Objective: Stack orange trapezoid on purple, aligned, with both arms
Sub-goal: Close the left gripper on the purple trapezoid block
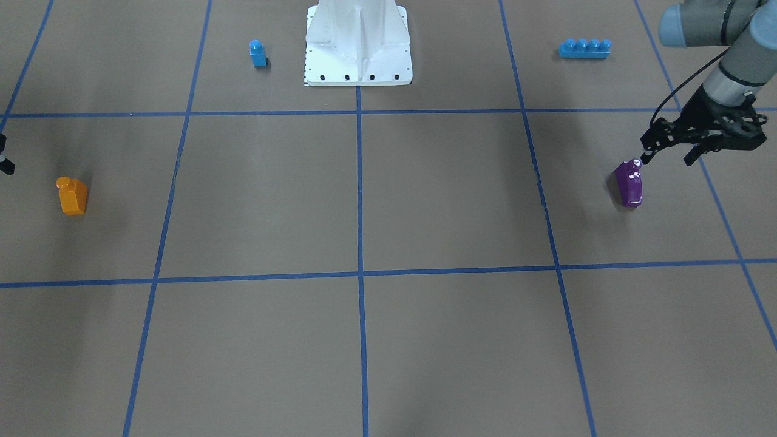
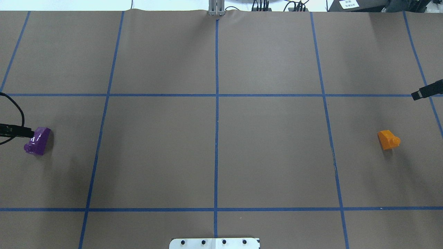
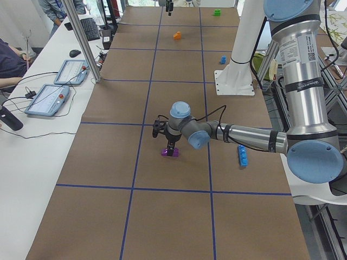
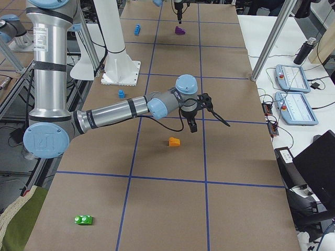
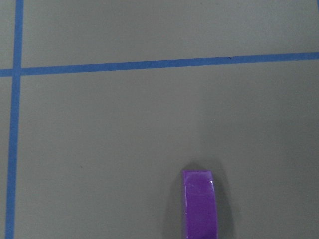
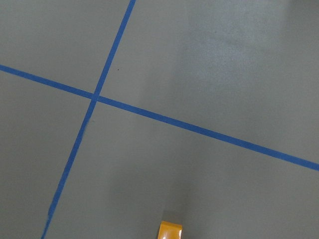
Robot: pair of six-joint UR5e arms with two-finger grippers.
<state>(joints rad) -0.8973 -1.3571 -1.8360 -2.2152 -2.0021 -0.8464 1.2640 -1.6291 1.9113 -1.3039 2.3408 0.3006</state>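
The purple block (image 1: 628, 184) stands on the brown table near my left side; it also shows in the overhead view (image 2: 37, 141) and at the bottom of the left wrist view (image 5: 199, 204). My left gripper (image 1: 668, 160) is open and hovers just over it, with one fingertip (image 1: 646, 159) close by its stud. The orange trapezoid (image 1: 73, 195) stands upright at the opposite side, also in the overhead view (image 2: 388, 139). My right gripper (image 4: 192, 124) hangs a little above and beyond it, holding nothing. Only one finger (image 2: 424, 92) shows in the overhead view, so I cannot tell whether it is open or shut.
A small blue one-stud block (image 1: 258, 53) and a long blue brick (image 1: 584, 48) lie on either side of the white base pedestal (image 1: 358, 60). A green block (image 4: 84, 219) lies at the table's near right end. Desks with tablets (image 3: 46, 100) line the far side.
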